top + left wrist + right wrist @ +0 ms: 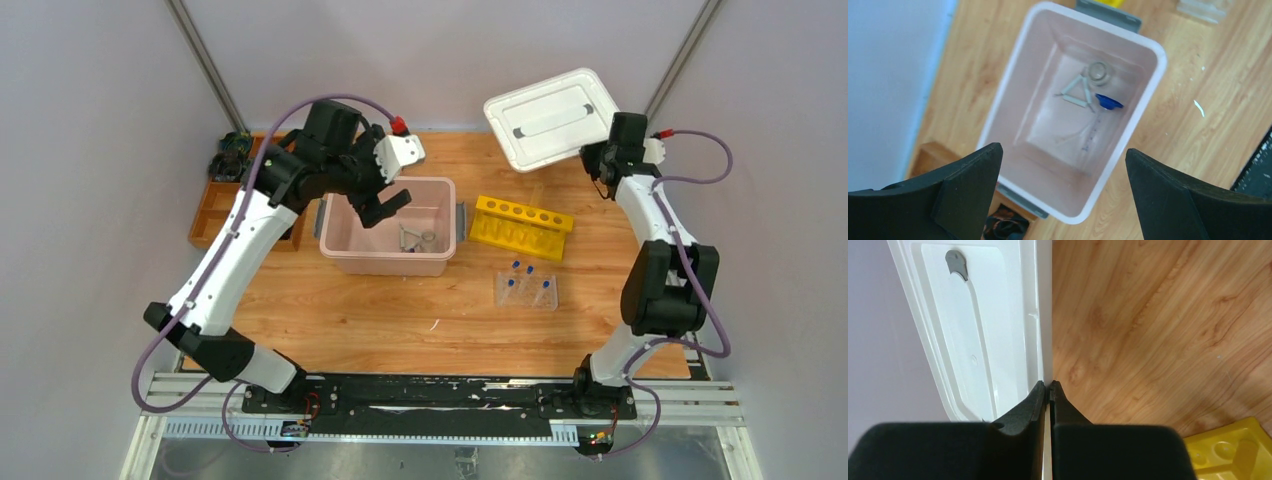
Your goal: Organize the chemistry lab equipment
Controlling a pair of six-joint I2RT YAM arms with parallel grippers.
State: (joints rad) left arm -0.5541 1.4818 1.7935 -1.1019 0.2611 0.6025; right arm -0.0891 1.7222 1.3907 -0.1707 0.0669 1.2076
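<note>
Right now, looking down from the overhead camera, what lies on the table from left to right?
The brown wooden tray → pink bin → yellow holed rack. The white lid and clear vial tray overlap the rack, so I skip them.

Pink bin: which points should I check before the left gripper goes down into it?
1. Fingers of left gripper open above pink bin: ok.
2. The white lid off the bin, right gripper shut on its edge: ok.
3. The pale triangle in view on the bin floor: ok.
4. Triangle apart from tiny beaker: cannot tell.
5. Outline of glass tube clear: not ok, faint.
</note>
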